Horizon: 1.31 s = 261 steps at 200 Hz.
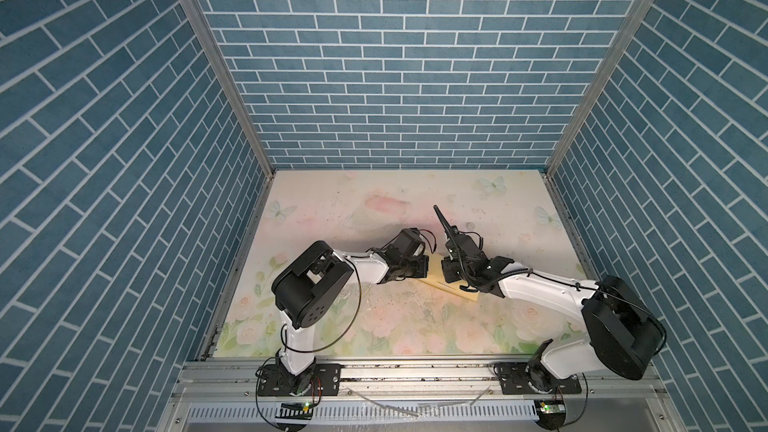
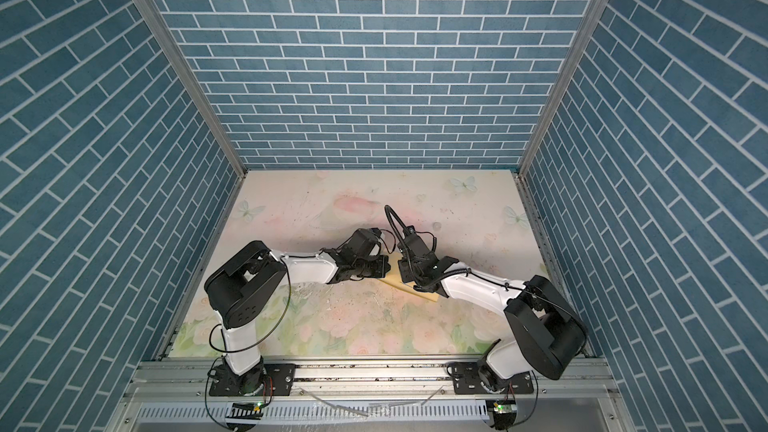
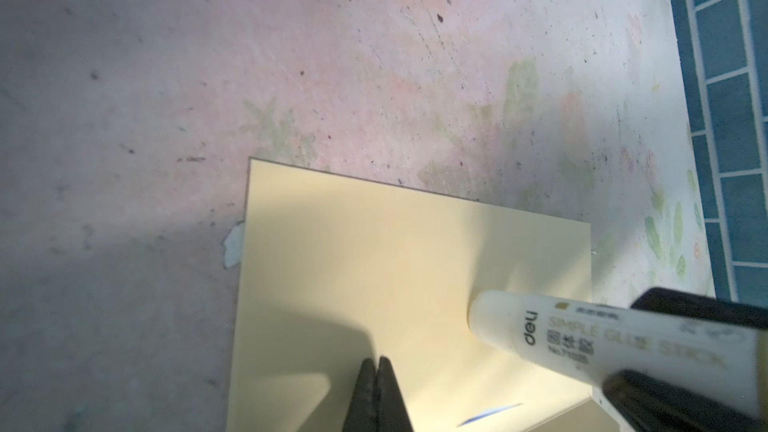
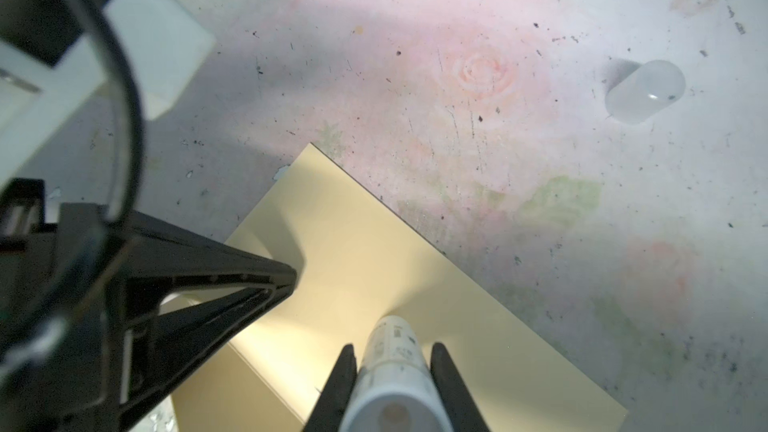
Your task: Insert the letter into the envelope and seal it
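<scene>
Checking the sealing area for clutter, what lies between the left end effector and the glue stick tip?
Nothing but bare envelope paper, seen in the left wrist view between the left end effector and the glue stick.

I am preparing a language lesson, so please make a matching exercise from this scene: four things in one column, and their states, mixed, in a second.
Things:
1 envelope
2 left gripper
3 right gripper
4 cap

States:
a shut on the glue stick
b standing upright, apart from the envelope
c shut, empty
d yellow, beneath both grippers

Pairs: 1-d; 2-c; 3-a; 4-b
</scene>
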Each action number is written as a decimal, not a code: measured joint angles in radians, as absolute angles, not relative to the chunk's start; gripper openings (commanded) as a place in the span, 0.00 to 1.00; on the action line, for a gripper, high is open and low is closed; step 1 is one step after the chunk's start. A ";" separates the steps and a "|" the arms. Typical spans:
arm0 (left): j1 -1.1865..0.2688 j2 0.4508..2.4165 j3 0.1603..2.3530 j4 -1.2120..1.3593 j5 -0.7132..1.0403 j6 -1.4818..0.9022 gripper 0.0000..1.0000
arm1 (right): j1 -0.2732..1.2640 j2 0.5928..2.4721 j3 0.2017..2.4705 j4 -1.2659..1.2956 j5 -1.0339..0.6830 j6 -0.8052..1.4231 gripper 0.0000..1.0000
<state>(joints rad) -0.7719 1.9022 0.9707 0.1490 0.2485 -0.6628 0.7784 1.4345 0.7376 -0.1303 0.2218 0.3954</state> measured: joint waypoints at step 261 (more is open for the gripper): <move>-0.772 1.903 0.971 0.149 0.249 -0.663 0.00 | 0.793 1.554 0.867 -0.144 0.147 0.397 0.00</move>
<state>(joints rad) -0.7719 1.9026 0.9710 0.1490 0.2489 -0.6632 0.7925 1.5536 0.8673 -0.1436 0.1467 0.3969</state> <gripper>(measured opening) 0.045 0.273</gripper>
